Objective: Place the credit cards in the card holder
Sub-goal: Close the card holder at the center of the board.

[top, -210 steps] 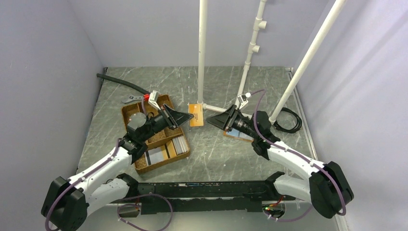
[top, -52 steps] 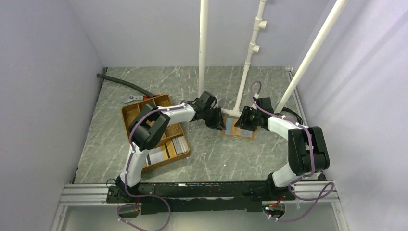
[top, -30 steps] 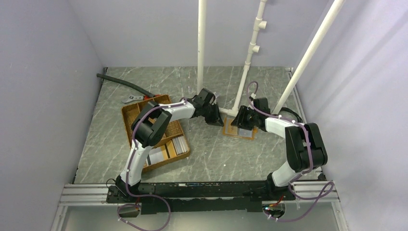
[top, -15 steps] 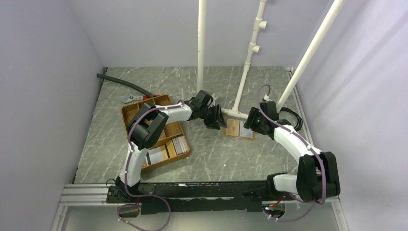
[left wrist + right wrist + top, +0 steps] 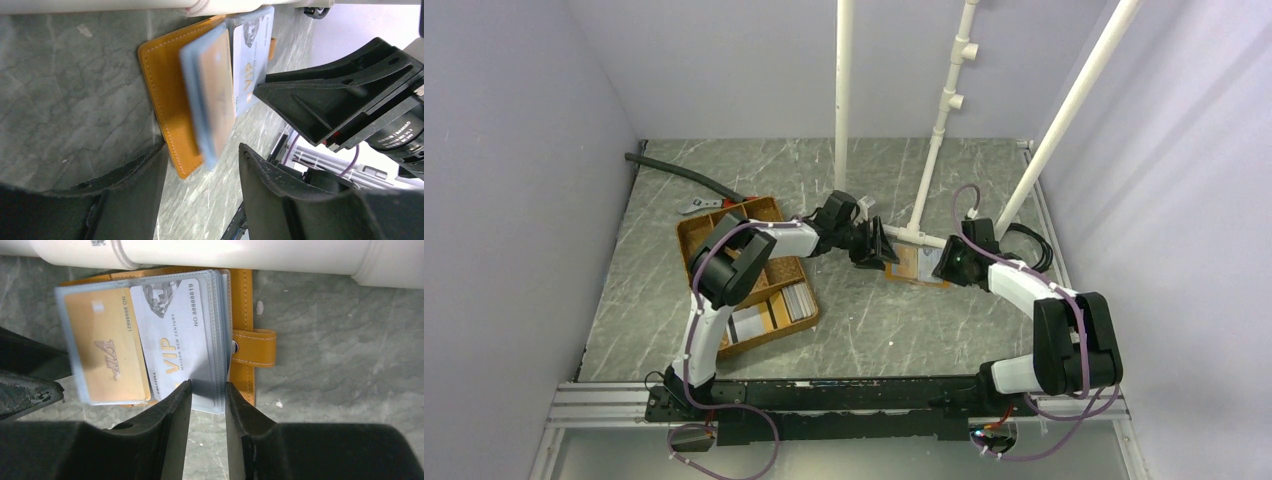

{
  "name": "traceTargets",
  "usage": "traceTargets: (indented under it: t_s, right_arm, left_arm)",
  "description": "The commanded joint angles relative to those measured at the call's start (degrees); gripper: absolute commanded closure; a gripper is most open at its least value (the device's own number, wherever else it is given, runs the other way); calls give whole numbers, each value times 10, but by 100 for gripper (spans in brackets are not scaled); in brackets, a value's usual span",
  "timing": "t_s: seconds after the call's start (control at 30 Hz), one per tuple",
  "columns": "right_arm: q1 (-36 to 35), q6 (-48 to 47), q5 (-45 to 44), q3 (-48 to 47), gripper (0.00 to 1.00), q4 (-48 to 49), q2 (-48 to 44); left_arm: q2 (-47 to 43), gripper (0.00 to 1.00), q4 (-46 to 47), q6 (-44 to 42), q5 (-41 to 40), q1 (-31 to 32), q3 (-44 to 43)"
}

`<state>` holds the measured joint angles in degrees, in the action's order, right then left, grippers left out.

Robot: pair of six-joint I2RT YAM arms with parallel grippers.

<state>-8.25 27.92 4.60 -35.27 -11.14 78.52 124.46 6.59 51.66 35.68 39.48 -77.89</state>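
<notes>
Grey worktop (image 5: 874,330): at centre the open card holder (image 5: 912,268) sleeves a gold card (image 5: 107,347) and VIP card (image 5: 175,335). Left fingers (image 5: 135,195) and right fingers (image 5: 165,425) are spread, straddling its edges. Woven tray (image 5: 764,343) holds grey cards (image 5: 796,298).

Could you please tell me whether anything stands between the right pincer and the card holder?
Nothing visible does. The right pincer hangs directly over the card holder's clear sleeves, jaws slightly apart. The white pipe lies along the holder's far edge, not between them.

The card holder (image 5: 244,315) lies open at the tips of the right gripper (image 5: 207,388), its clear sleeves showing two credit cards (image 5: 172,335) (one gold, one white VIP). A white pipe (image 5: 250,255) crosses just beyond.
</notes>
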Motion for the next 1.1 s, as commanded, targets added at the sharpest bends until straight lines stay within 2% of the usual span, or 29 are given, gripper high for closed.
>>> traceTargets:
  t_s: [0.0, 0.23, 0.43, 0.5, 0.6, 0.7, 0.8, 0.93, 1.03, 1.07]
  right_arm:
    - [-37, 33, 105, 20, 70, 57, 5]
    - [-84, 86, 153, 29, 69, 91, -9]
    - [-93, 112, 195, 34, 66, 125, 8]
    - [-93, 108, 135, 24, 63, 76, -13]
    - [-84, 95, 53, 19, 51, 11, -65]
    - [-50, 88, 27, 22, 49, -18, -96]
    - [-17, 64, 26, 24, 50, -26, -107]
    - [-13, 7, 79, 16, 52, 9, -82]
    - [-12, 39, 92, 46, 53, 70, -89]
    - [-12, 62, 62, 50, 55, 71, -87]
  left_arm:
    - [-37, 42, 97, 42, 39, 7, 42]
    - [-155, 41, 63, 19, -35, 10, 104]
    - [-158, 41, 63, 24, -35, 25, 93]
    - [-141, 41, 66, 29, -29, 32, 85]
    - [-113, 42, 108, 52, -8, 38, 92]
    - [-87, 42, 133, 68, 11, 39, 90]
    - [-68, 45, 135, 76, 19, 42, 85]
    - [-66, 59, 88, 58, 3, 38, 83]
    - [-68, 65, 25, 28, -20, 36, 66]
    - [-67, 67, 12, 21, -23, 35, 62]
